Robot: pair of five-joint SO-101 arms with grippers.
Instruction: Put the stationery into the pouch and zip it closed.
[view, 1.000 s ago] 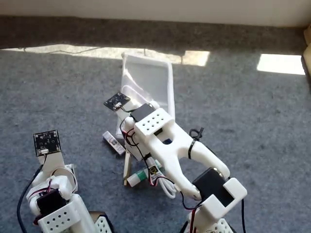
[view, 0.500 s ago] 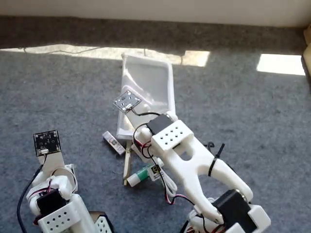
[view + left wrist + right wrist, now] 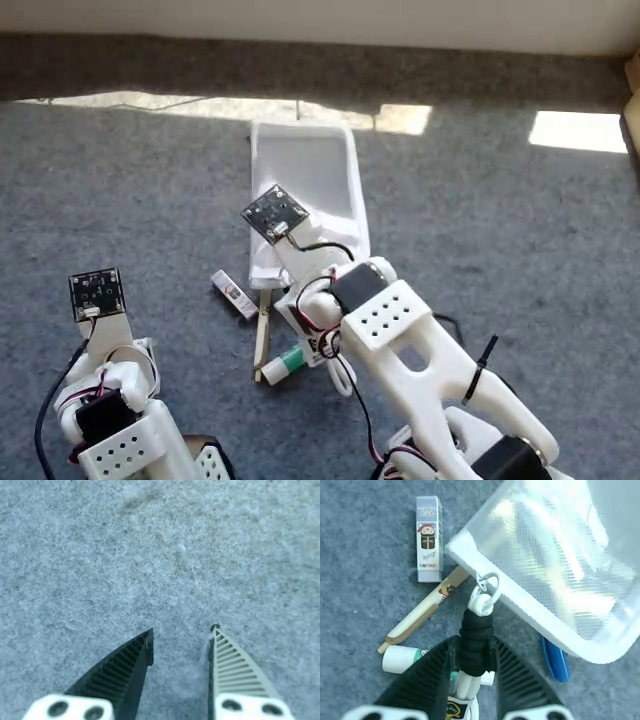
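right gripper (image 3: 475, 641) is clenched on the black zipper pull (image 3: 476, 630), pinched between both fingers. the pull's white link and metal ring (image 3: 488, 586) sit just past the fingertips, hooked at the corner of the white mesh pouch (image 3: 555, 570). the pouch lies flat on the grey carpet (image 3: 355, 580), stretching away from the claw.

stationery is on the carpet, outside the pouch:
- eraser box (image 3: 429, 537) just beside the pouch corner, not touching the claw.
- beige pen (image 3: 422, 612) lies slanted, one end tucked under the pouch corner near the ring.
- white tube (image 3: 402, 659) with a green band lies right beside the gripper's finger.
- blue pen (image 3: 555, 662) sticks out from under the pouch's edge on the other side of the claw.

in the high view the right arm (image 3: 400, 330) stretches from the near edge toward the middle, its wrist over the near end of the pouch (image 3: 305, 170), with the eraser box (image 3: 233, 294), beige pen (image 3: 262, 335) and white tube (image 3: 283, 364) beside it.

the left arm (image 3: 120, 400) sits folded at the near left, well apart from the pouch. left gripper (image 3: 182, 630) is released, fingers spread over bare carpet with nothing between them.
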